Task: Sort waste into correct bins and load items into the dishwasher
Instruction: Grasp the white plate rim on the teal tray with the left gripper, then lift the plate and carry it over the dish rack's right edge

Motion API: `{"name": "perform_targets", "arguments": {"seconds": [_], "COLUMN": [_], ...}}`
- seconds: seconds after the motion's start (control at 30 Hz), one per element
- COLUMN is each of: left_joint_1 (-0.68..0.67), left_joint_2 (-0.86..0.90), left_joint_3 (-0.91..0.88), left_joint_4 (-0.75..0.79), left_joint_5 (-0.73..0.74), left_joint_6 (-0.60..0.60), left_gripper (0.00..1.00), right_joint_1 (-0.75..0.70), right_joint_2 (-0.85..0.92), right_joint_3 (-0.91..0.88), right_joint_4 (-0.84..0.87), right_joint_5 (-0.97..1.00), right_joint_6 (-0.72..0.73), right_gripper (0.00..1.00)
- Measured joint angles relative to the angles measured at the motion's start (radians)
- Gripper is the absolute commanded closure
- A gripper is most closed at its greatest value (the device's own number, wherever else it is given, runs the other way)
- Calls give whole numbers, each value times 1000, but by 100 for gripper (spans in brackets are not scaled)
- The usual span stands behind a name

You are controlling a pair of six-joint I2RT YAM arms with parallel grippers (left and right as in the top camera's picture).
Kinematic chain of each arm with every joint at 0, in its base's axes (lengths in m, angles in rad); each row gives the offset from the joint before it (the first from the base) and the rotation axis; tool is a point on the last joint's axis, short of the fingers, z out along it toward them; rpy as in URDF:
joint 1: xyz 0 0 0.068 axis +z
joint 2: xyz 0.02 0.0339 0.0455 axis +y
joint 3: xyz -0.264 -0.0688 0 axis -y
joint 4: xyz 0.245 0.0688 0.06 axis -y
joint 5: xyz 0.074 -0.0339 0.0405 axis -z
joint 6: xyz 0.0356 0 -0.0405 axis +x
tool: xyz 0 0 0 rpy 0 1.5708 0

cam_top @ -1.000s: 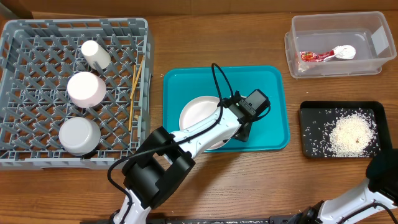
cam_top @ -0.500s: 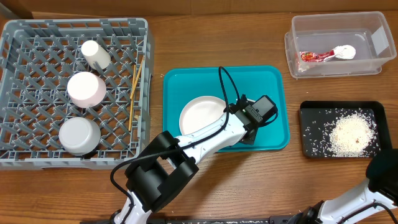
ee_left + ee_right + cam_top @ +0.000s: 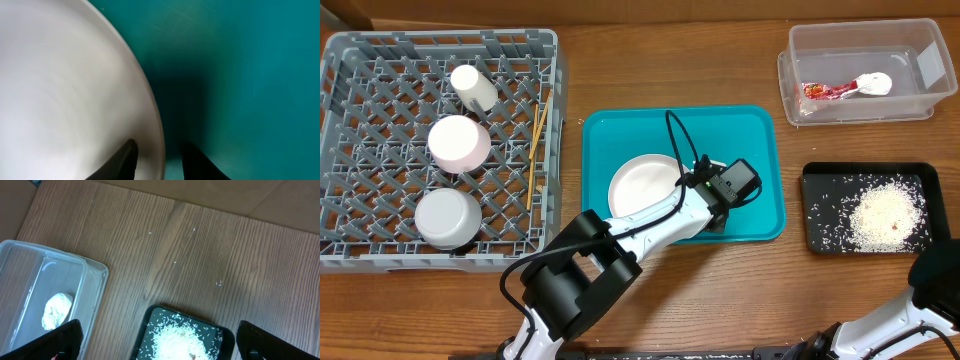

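Almost unmoved over the teal tray (image 3: 760, 130) since a second ago, my left arm (image 3: 655, 212) hangs at the right rim of the large plate (image 3: 640, 185) lying on it. Its jaws stand apart, straddling that rim, white on one side, teal on the other. The dish rack (image 3: 380, 60) lies well left. On my right arm (image 3: 930, 275) the jaws, also apart, hover far right over the bench (image 3: 200, 255).

brown wood-grain table (image 3: 670, 60) under soft, even light

no readable text, no labels, no brands, no numbers on anything
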Motion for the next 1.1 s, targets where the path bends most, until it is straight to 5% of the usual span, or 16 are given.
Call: {"name": "perform_targets", "arguments": {"seconds": [0.13,0.4,0.8,1.1], "left_joint_1": [-1,-1,15,175], "left_joint_2": [-6,-13,-25,-257], "left_joint_3": [-15,-3,359,514], "left_joint_4": [23,6,-352,-361], "left_joint_5": [-23,-32,31,149], "left_joint_6": [-21,-21,28,189], "left_gripper": [96,96,96,96], "right_joint_1": [0,0,0,0], "right_joint_2": [0,0,0,0], "right_joint_3": [0,0,0,0], "right_joint_4": [1,0,0,0], "right_joint_5": [0,0,0,0], "right_joint_6": [0,1,0,0], "right_gripper": [0,0,0,0]}}
